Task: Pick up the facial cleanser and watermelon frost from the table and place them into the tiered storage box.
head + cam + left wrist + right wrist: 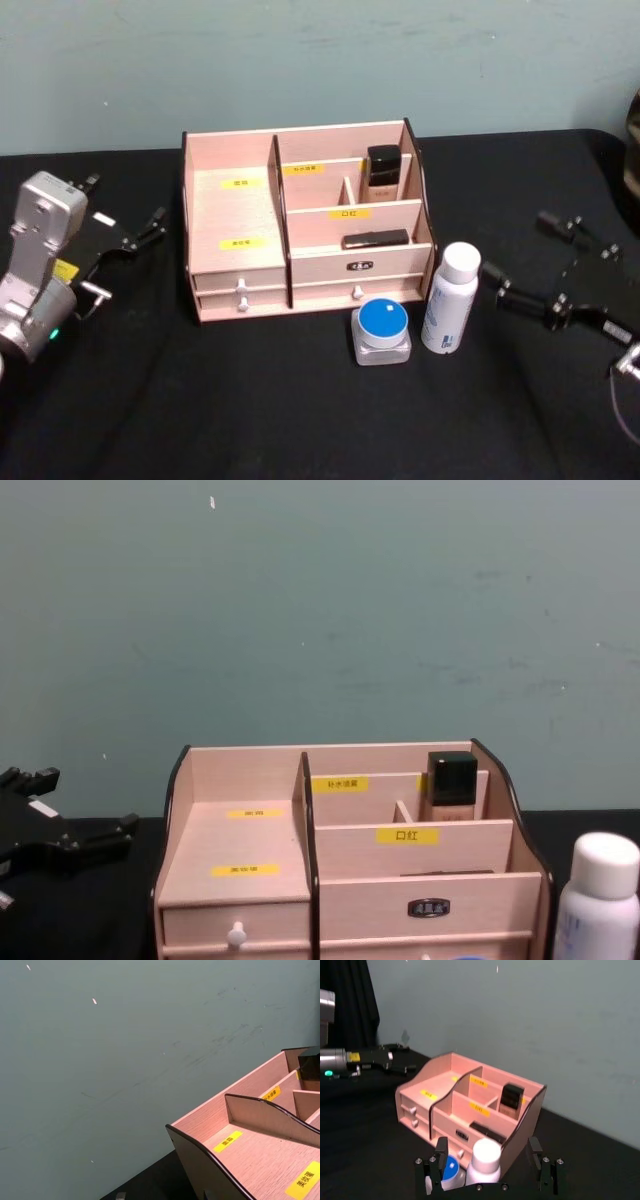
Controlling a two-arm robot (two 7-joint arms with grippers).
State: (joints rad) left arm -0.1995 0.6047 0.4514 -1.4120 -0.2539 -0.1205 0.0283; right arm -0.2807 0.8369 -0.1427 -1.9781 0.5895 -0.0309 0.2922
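Note:
The tiered storage box [235, 215] stands mid-table, pale wood with yellow labels and three white-knobbed drawers; it also shows as the box [445, 1080], box [240, 840] and box [260, 1155]. In front of its right end stand a white capped bottle [450, 298] and a squat clear jar with a blue lid [382, 332]. I cannot read which is the facial cleanser and which the watermelon frost. My right gripper [520, 247] hangs open to the right of the bottle, apart from it. In the right wrist view its fingers [438, 1160] straddle the bottle [485, 1157] from a distance. My left gripper [125, 258] rests open left of the box.
A dark-capped bottle [383, 172] sits in the box's back right compartment and a flat black item [375, 239] lies on the tier below. The table has a black cloth [200, 400], with a plain grey-green wall behind.

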